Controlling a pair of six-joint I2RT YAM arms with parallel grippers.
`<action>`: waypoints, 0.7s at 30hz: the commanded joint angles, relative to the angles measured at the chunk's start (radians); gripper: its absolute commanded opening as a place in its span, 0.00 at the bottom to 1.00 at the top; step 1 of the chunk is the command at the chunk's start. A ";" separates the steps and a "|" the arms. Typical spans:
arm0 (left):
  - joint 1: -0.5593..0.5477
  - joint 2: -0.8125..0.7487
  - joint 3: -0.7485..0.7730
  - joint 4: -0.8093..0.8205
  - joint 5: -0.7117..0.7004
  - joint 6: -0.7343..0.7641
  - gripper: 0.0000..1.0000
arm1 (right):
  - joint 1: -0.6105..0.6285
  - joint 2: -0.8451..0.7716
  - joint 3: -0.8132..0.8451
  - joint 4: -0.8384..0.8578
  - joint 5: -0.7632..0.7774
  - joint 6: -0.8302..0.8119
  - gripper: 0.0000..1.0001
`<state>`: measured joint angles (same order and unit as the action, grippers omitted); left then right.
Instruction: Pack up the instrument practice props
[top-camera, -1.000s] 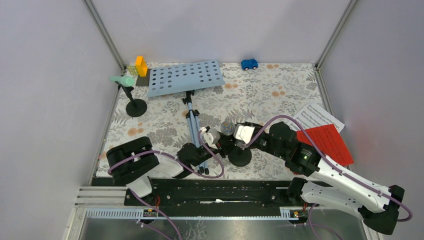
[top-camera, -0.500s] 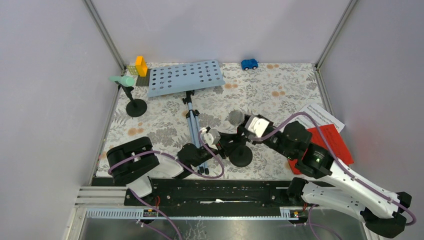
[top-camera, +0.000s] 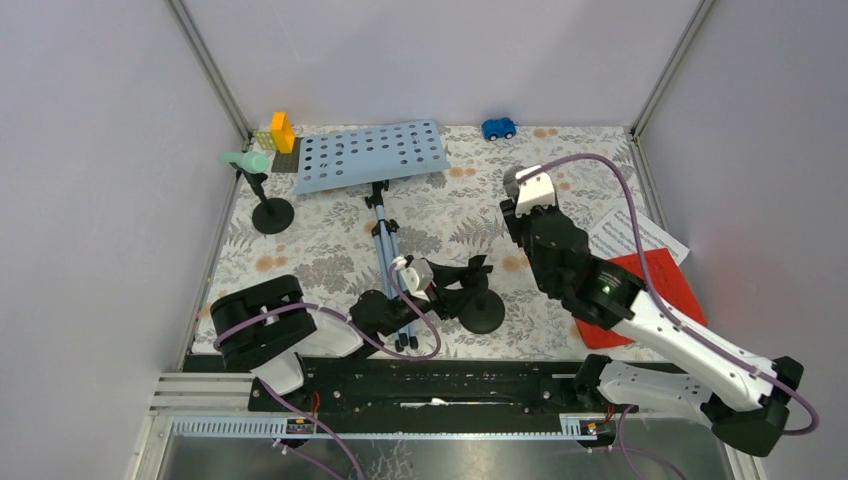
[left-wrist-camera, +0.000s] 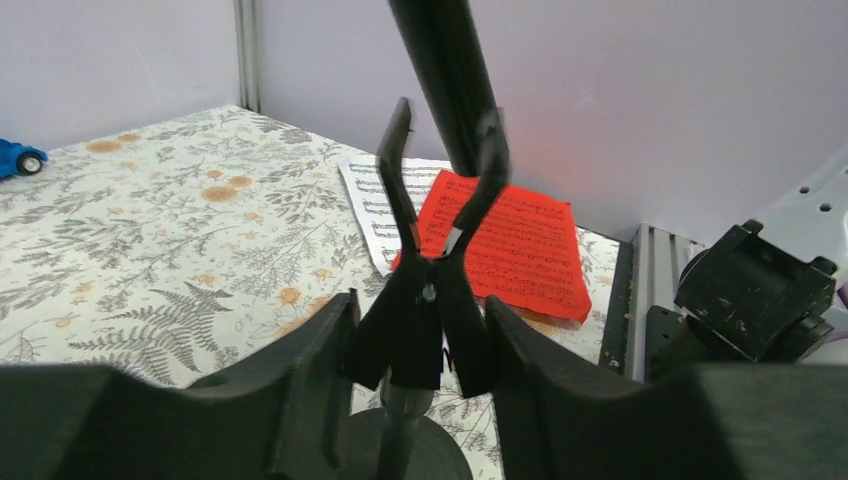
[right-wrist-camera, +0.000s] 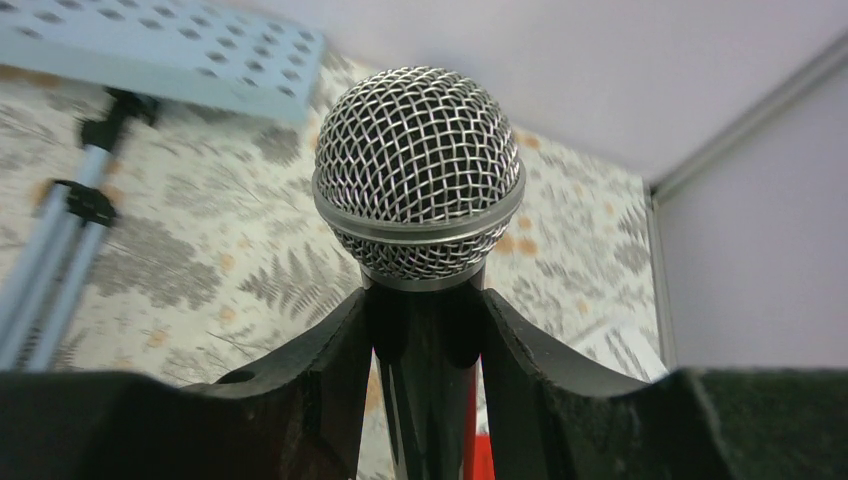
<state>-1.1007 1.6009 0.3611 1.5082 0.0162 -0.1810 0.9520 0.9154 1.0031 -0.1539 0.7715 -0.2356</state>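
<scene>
Pale blue perforated sheet-music rack (top-camera: 372, 155) set on grey tripod legs (top-camera: 385, 250), mint-green microphone (top-camera: 246, 160) held in a black round-based holder (top-camera: 272, 215), second black round-based holder (top-camera: 483, 314) beside the left gripper (top-camera: 452, 285), grey mesh-headed black microphone (top-camera: 511, 179) seen at the right gripper (top-camera: 514, 195)

The left arm (top-camera: 300, 335) lies low and folded, forearm pointing right. Its hand (left-wrist-camera: 420, 375) is level, fingers (left-wrist-camera: 320, 370) flanking a holder clip (left-wrist-camera: 425, 310); whether they pinch it is unclear. The right arm (top-camera: 650, 320) stretches forward and up, its raised hand (right-wrist-camera: 425, 340) clamped on a microphone (right-wrist-camera: 418, 170).
</scene>
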 joint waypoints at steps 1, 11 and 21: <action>-0.002 -0.026 -0.030 0.046 -0.005 -0.026 0.54 | -0.110 0.061 0.084 -0.167 0.068 0.221 0.03; -0.002 -0.036 -0.016 0.033 0.066 -0.035 0.86 | -0.368 0.195 0.079 -0.303 -0.200 0.404 0.03; -0.002 -0.353 0.030 -0.490 0.030 -0.145 0.99 | -0.374 0.328 0.502 -0.348 -0.207 0.270 0.00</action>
<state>-1.1007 1.4208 0.3450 1.2930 0.0822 -0.2562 0.5812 1.2114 1.2480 -0.5125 0.5964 0.0769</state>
